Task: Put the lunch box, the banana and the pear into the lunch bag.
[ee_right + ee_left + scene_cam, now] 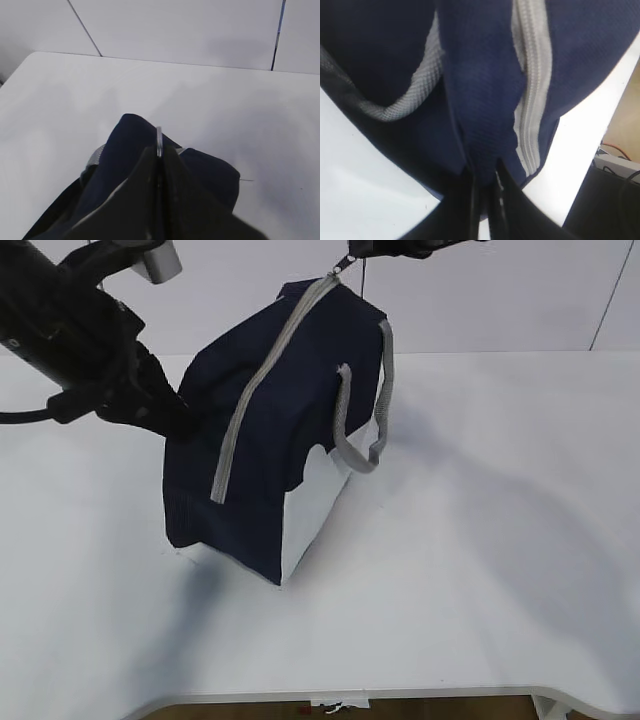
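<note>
While claws pinch it, zipped, apparently tilted lunch bag (270, 450).

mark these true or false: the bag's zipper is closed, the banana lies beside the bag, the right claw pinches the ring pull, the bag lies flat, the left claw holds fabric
1. The zipper on the lunch bag is closed: true.
2. The banana lies beside the bag: false; no banana shows on the table.
3. The right claw pinches the ring pull: true.
4. The bag lies flat: false; it stands tilted, its top pulled up.
5. The left claw is shut on the bag's navy fabric: true.
</note>
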`<move>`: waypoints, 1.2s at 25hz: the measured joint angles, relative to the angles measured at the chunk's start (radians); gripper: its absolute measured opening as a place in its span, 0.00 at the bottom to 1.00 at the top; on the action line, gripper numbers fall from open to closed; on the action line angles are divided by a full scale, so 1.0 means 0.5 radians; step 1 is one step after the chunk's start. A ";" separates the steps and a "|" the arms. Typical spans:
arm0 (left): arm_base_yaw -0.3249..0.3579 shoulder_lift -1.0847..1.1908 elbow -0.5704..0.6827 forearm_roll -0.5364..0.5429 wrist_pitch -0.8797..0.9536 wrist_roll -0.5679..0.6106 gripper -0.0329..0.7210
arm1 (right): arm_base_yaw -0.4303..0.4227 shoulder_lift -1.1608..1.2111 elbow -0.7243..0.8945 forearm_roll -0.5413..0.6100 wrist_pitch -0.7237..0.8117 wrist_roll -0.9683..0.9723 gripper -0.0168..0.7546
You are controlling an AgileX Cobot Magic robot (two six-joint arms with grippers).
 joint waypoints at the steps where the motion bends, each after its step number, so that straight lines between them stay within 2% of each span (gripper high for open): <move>1: 0.000 0.000 0.000 0.004 0.009 0.000 0.04 | -0.009 0.020 0.000 -0.002 -0.023 0.000 0.01; 7: 0.015 -0.060 0.000 0.079 0.051 0.003 0.04 | -0.030 0.138 -0.023 -0.021 -0.127 0.004 0.01; 18: 0.059 -0.104 0.000 0.114 0.102 0.003 0.04 | -0.131 0.359 -0.153 0.002 -0.135 0.004 0.01; 25: 0.081 -0.104 0.000 0.071 0.109 0.003 0.04 | -0.141 0.391 -0.177 0.207 -0.101 0.004 0.01; 28: 0.081 -0.104 0.001 0.005 0.109 -0.055 0.09 | -0.144 0.391 -0.210 0.353 -0.013 -0.053 0.01; 30: 0.081 -0.107 -0.058 -0.023 0.118 -0.127 0.21 | -0.144 0.391 -0.215 0.495 0.031 -0.147 0.01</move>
